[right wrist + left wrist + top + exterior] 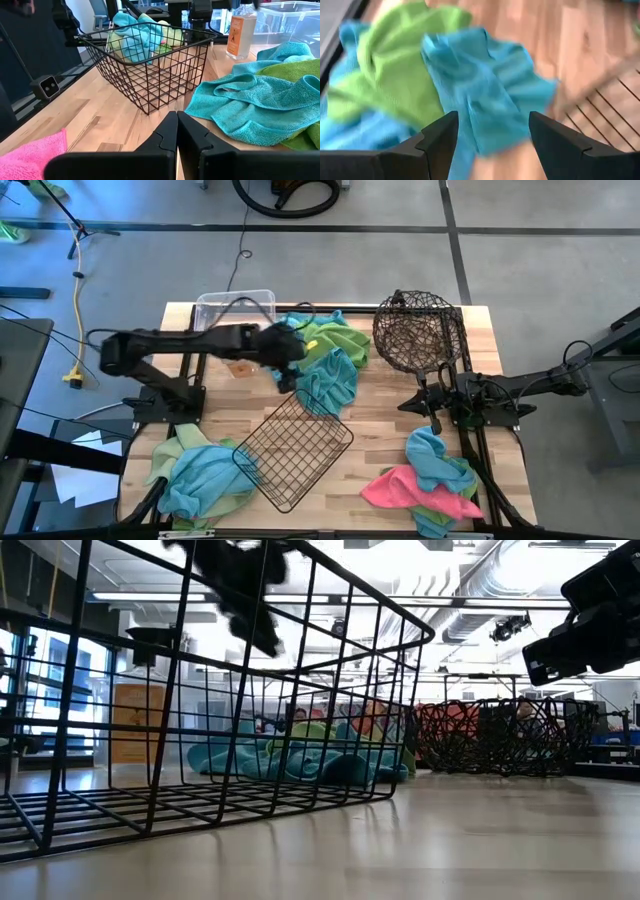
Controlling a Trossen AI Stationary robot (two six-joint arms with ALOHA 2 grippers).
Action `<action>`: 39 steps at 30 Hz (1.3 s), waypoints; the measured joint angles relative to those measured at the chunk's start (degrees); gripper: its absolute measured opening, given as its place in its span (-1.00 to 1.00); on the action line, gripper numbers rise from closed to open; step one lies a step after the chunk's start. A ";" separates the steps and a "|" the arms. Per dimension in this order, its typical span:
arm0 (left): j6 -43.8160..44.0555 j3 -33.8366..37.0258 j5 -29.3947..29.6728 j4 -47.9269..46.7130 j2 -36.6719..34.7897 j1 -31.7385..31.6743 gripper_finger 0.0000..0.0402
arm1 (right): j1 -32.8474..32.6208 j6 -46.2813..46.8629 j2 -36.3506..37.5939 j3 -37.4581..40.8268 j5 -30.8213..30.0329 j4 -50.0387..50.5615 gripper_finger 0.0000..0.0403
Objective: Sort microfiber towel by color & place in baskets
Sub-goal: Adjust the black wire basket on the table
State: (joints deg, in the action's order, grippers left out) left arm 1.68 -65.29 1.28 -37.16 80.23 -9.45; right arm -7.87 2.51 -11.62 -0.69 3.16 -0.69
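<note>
Barely begun: black wire basket (297, 448), round woven basket (418, 330) & clear bin (232, 308) all look empty. Towels lie in 3 mixed heaps on table. Left gripper (287, 369), fingers apart, hovers over blue towel (328, 378). Right gripper (433, 412), fingers together, waits mid-table.

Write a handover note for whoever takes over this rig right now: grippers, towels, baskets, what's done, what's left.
Left gripper: open, over the blue towel in the centre blue-and-green pile.
Right gripper: shut, empty, parked at the right side.
Black wire basket, clear bin and round woven basket: no towels seen inside.
Other piles: blue-green at front left; pink, blue and green at front right.
Done: nothing sorted. Left: all of it.
</note>
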 joint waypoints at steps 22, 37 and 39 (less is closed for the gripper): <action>14.74 0.28 -2.93 -35.98 -5.62 31.67 -0.24 | -0.01 0.00 -0.02 -0.01 0.00 0.00 -1.00; 20.66 0.32 -13.84 -25.74 5.73 37.19 -0.99 | 0.01 0.01 -0.02 0.00 0.00 0.00 -1.00; 22.31 0.32 -14.91 -21.70 5.74 37.37 -1.00 | -0.01 0.01 -0.02 0.00 0.00 0.00 -1.00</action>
State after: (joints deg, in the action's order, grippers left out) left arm 23.99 -64.97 -13.63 -58.86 85.97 27.92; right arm -7.88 2.52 -11.64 -0.69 3.16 -0.69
